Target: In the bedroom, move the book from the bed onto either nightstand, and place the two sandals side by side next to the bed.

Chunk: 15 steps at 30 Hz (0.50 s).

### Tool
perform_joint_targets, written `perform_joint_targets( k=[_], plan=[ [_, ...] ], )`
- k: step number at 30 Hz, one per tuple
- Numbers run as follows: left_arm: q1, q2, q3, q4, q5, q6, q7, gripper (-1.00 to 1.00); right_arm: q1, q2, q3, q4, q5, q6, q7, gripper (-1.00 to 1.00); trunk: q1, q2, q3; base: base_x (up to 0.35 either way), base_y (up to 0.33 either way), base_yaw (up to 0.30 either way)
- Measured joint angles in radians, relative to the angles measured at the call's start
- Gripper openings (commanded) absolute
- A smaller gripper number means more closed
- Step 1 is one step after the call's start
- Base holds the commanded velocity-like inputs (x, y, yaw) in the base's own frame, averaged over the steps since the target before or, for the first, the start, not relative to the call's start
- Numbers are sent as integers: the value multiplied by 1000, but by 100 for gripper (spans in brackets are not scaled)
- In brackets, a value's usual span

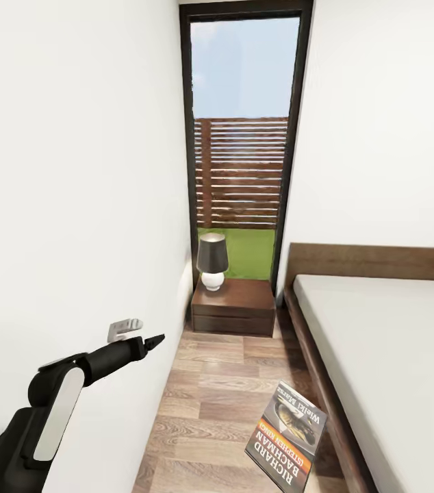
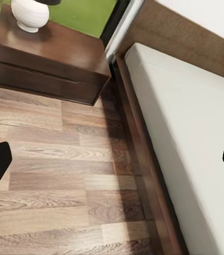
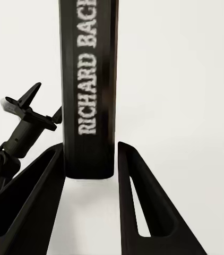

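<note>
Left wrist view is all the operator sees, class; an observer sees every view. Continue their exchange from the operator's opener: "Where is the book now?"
Observer: The book is gripped in the right claw, its spine between the two fingers.
Operator: And where is it relative to the bed?
Observer: In the head view it hangs over the floor, beside the frame of the bed and short of the nightstand.
Operator: I see a white lamp base on that nightstand. What is above it?
Observer: The lamp has a dark shade, and it stands in front of a tall window.
</note>
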Motion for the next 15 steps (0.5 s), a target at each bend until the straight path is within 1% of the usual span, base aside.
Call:
perform_joint_targets(
  k=[11, 15],
  plan=[
    [0, 0, 0, 0, 0, -1, 0, 100, 0, 0, -1, 0, 0, 0, 0, -100, 0, 0, 0, 289, 0, -4],
    [0, 0, 0, 0, 0, -1, 0, 100, 0, 0, -1, 0, 0, 0, 0, -100, 0, 0, 0, 289, 0, -76]
  ],
)
